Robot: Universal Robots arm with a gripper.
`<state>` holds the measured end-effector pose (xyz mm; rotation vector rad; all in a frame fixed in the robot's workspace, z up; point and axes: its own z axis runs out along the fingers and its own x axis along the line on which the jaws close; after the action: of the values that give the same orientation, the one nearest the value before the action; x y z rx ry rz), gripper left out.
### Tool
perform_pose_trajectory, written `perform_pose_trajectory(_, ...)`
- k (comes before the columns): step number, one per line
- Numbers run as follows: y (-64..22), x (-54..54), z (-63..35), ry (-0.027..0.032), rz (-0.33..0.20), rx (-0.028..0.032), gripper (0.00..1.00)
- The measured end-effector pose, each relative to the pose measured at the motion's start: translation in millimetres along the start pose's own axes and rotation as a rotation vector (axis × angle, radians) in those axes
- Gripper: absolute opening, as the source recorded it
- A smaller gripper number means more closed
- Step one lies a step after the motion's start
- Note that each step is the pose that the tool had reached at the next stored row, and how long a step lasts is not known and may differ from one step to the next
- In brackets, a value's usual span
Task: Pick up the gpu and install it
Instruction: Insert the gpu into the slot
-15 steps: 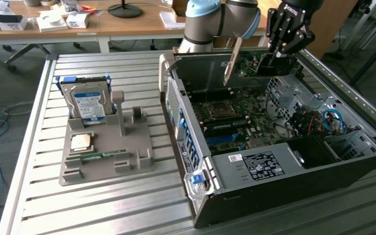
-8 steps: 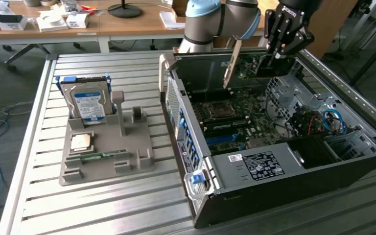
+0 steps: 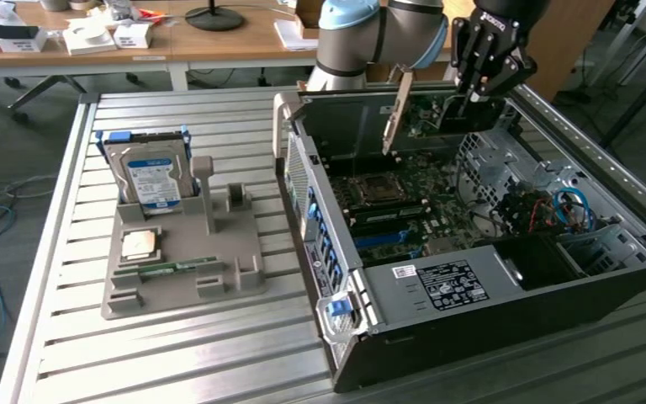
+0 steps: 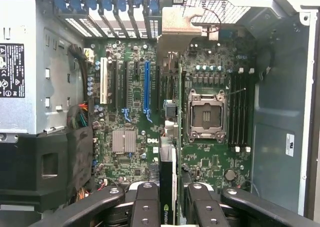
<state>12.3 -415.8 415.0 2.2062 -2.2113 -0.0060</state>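
The gripper [image 3: 474, 94], half closed on the gpu's [image 3: 424, 116] top edge, holds it upright over the far end of the open case [image 3: 525, 324], apparently so its connector faces the motherboard slots [image 4: 146, 87].

The arm [image 3: 359, 34] bends over at the wrist, its black gripper [image 3: 471, 94] pointing straight down, jaws clamped on the gpu [image 3: 422, 116].
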Motion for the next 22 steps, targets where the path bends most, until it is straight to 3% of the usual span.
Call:
perform_pose_trajectory(10,0.4,2.4,1.1,-0.0001,0.015,-0.0001,0.26)
perform_pose_trajectory(22,1.9,14.1,2.7,-0.0004,0.019,-0.0001,0.26)
